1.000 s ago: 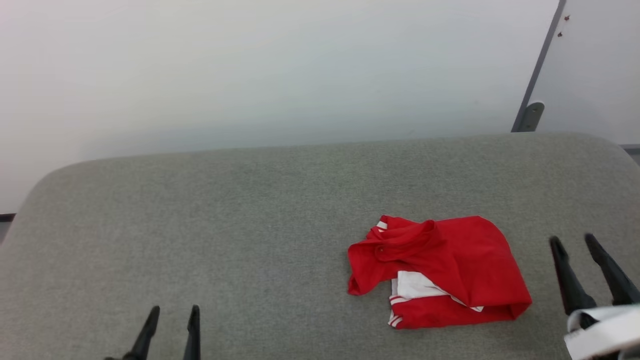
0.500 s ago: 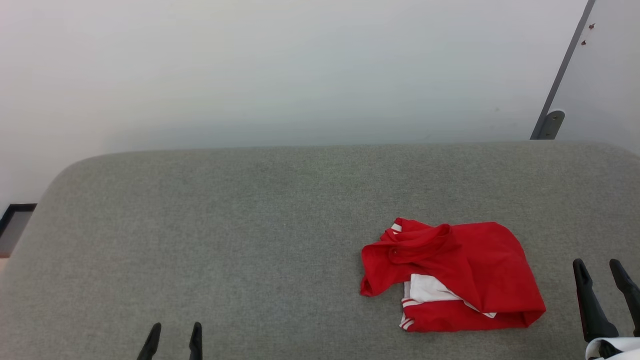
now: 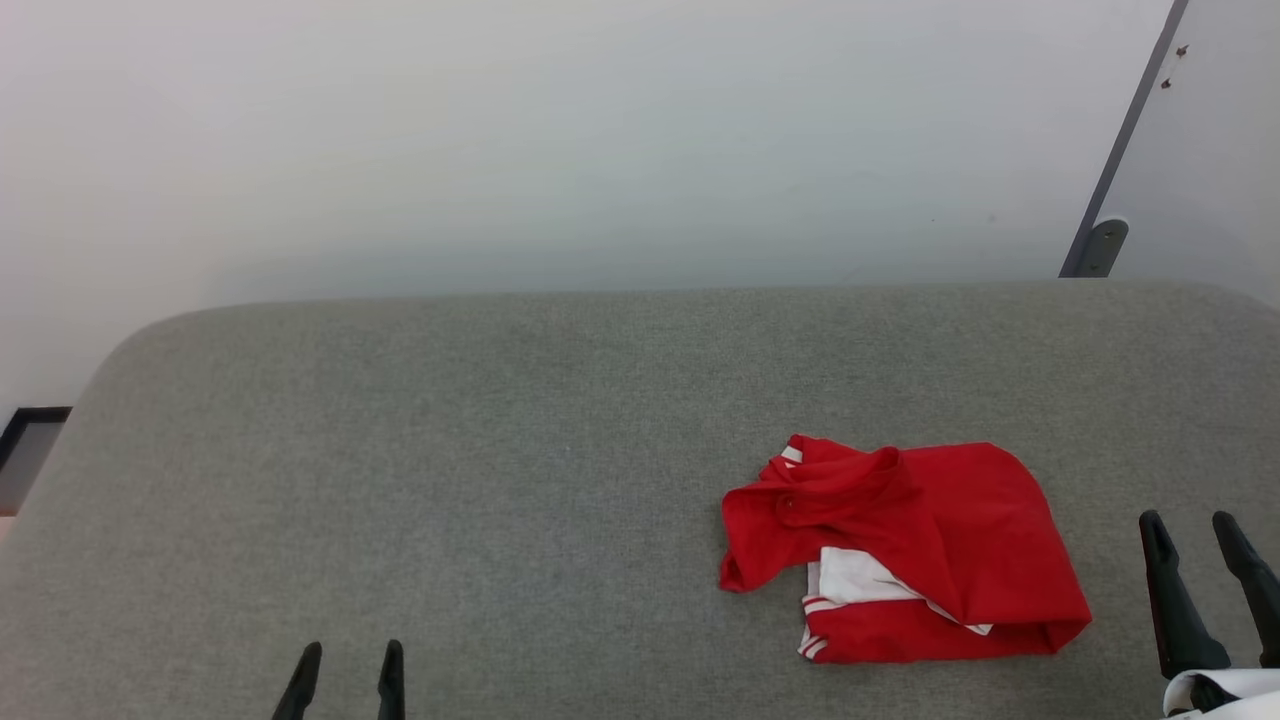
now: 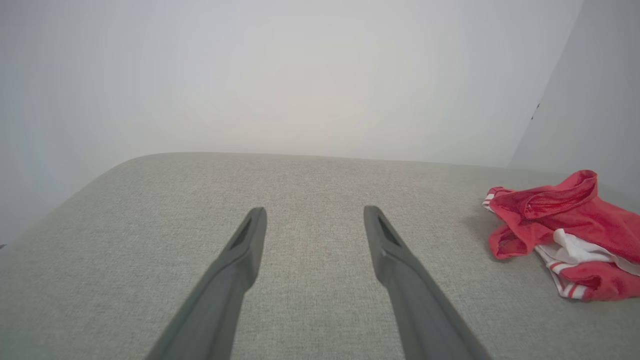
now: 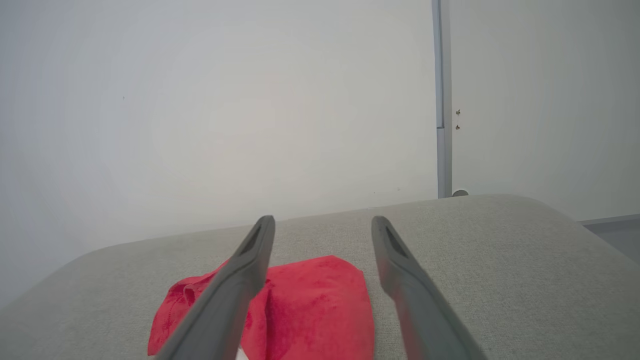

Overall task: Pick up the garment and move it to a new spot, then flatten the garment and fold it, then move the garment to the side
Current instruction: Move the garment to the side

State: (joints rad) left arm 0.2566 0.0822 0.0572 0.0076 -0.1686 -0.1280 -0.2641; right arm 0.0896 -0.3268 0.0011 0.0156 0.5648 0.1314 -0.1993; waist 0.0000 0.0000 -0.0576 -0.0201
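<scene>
Nothing but a slight drift since half a second ago: the garment (image 3: pixel 905 550) lies crumpled at lower right of the grey counter (image 3: pixel 500 450). Right gripper (image 3: pixel 1195 555) and left gripper (image 3: pixel 346 670), both wide and empty; best pinch a raised fold.

Head camera swung over the last second (whole picture shifted, the garment (image 3: pixel 905 553) itself not displaced on the grey surface (image 3: pixel 500 480)), right gripper (image 3: pixel 1192 526) lower toward the bottom-right corner, left gripper (image 3: pixel 348 655) showing shorter fingertips.
</scene>
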